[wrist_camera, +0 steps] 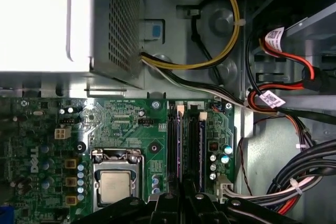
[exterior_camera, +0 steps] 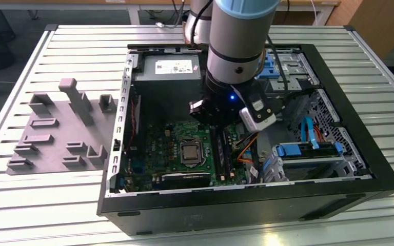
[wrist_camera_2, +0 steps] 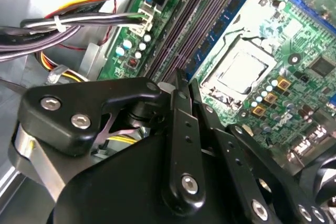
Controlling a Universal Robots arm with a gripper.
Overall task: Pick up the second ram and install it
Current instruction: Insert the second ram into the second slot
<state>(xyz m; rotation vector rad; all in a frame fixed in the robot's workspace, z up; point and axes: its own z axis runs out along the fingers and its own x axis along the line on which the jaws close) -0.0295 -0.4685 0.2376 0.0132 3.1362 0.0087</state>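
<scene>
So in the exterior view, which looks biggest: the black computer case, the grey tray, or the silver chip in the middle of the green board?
1. Computer case, by far the largest.
2. Grey tray, beside the case on the exterior view's left.
3. Silver chip, smallest, sitting on the green board.

An open computer case (exterior_camera: 361,154) lies on a slatted table (exterior_camera: 80,46). A grey holder tray (exterior_camera: 60,128) sits beside it, towards the exterior view's left.

Slatted metal table (exterior_camera: 361,66) w/ open PC case (exterior_camera: 361,179) & grey holder tray (exterior_camera: 46,148).
</scene>
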